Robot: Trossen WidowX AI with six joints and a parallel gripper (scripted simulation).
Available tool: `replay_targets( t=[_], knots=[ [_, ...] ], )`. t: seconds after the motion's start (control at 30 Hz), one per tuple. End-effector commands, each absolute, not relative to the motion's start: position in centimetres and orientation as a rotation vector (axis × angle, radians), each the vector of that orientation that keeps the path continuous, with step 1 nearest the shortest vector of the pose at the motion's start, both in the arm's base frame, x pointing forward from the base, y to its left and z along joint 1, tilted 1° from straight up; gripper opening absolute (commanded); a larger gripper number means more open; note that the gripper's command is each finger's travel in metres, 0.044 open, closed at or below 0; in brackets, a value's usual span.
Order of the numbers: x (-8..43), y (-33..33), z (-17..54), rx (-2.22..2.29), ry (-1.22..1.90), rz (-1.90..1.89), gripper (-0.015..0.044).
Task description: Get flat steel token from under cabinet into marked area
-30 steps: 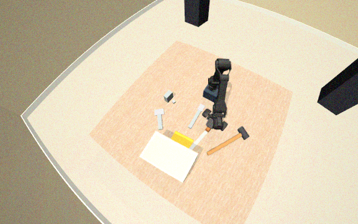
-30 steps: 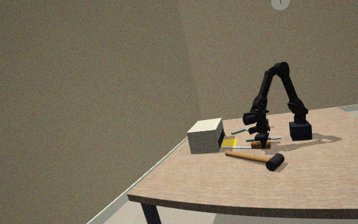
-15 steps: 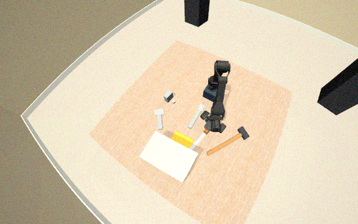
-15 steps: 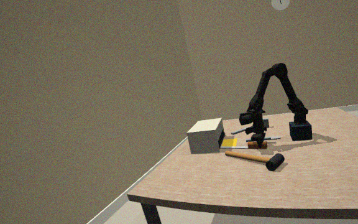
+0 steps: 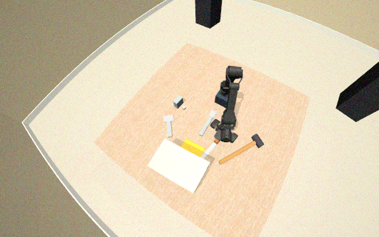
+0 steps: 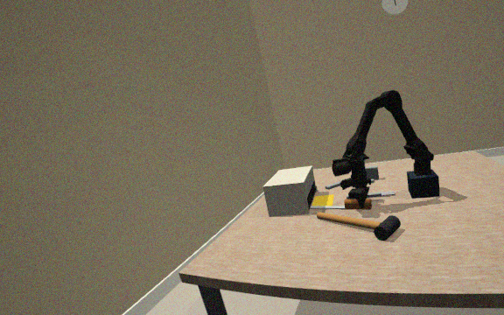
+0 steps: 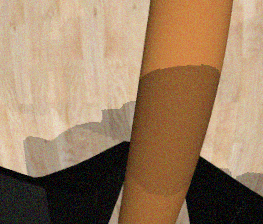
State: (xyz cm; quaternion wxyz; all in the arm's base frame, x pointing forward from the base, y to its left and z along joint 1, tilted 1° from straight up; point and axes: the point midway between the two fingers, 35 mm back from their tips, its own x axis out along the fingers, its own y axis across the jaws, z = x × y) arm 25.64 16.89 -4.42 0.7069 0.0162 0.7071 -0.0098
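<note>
The white box-shaped cabinet stands on the table. The yellow marked area lies in front of it. My gripper is low over the table, shut on the orange-brown handle of a flat-bladed tool. The tool's long pale blade lies low along the marked area's side and runs to the cabinet's front; its far end is hidden there. The token is not visible in any view.
A mallet lies beside the bladed tool. A pale bar-like tool lies on the other side. A T-shaped tool, a grey block and a tiny white piece are farther off.
</note>
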Motion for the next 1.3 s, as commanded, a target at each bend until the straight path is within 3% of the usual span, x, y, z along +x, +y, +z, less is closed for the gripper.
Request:
replay_targets(
  t=[0.0,1.27],
  knots=[
    [26.3,16.9,-4.4,0.037,1.571,-0.019,0.0],
    [30.9,16.8,-4.3,0.036,1.568,-0.019,0.0]
  ],
)
